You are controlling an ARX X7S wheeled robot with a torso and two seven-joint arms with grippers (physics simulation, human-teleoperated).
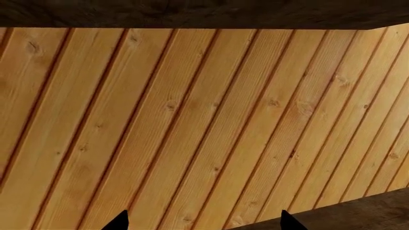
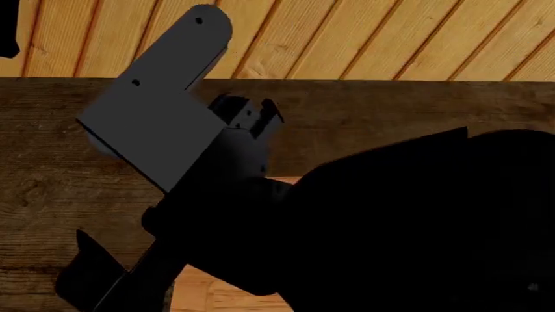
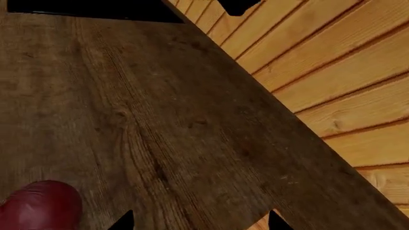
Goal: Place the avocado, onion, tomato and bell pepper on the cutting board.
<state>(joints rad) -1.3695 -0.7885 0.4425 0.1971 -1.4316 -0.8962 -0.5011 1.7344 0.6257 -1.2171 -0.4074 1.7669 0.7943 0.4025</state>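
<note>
Your robot's dark arms fill most of the head view above the brown table (image 2: 52, 162), with a pale plank wall (image 1: 191, 120) beyond. A strip of light wood, probably the cutting board (image 2: 204, 296), shows beneath them. A deep red round object, likely the onion (image 3: 39, 208), sits near the right gripper (image 3: 199, 221), whose tips stand apart, empty, as do the left gripper's (image 1: 203, 221). You appear to be approaching; next, centre the tips over it.
</note>
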